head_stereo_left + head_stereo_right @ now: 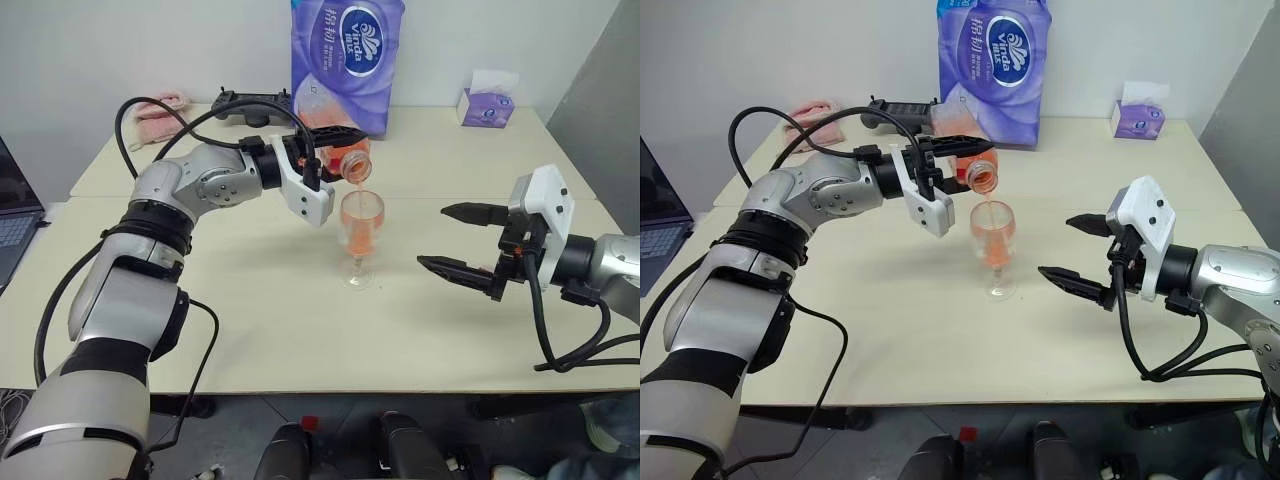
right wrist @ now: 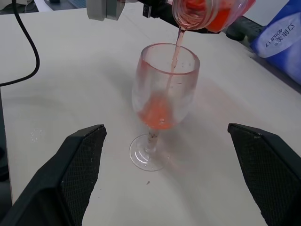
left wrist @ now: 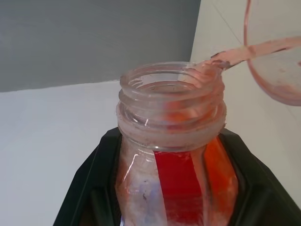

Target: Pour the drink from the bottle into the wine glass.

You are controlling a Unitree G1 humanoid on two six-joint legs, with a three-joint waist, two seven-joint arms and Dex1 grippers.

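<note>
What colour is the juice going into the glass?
Orange-red. The drink pooling in the wine glass shows best in the right wrist view.

One bottle [image 1: 335,140], one wine glass [image 1: 361,238], two tissue packs [image 1: 347,50].

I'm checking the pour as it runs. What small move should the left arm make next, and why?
Probably hold the tilt, or tip slightly further. The left gripper holds the bottle tipped over the wine glass, a thin stream of drink falls inside the rim, the bowl's bottom is barely filled, and drink remains in the bottle.
</note>
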